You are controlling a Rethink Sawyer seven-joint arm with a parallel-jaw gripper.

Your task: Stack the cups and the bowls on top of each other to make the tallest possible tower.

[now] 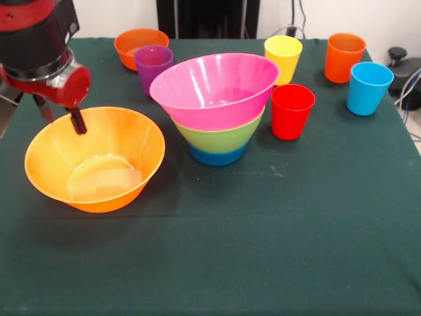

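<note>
My jaws (77, 122) are open around the far rim of the large orange bowl (95, 160), standing flat on the desk (276, 250) beside the blue-green-pink tower (217, 108). A one-sided rim hold risks the bowl slipping, or swinging into the tower or purple cup (153, 66) behind.

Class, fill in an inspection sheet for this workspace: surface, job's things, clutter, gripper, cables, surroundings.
Surface: dark green cloth.
Job's things: tower of blue, green and pink bowls; large orange bowl upright; small orange bowl; purple cup, yellow cup, red cup, orange cup, light blue cup, all upright and separate.
Clutter: nothing seen.
Gripper: gripper at the large bowl's rim; open.
Cables: cables at right edge.
Surroundings: white wall.
</note>
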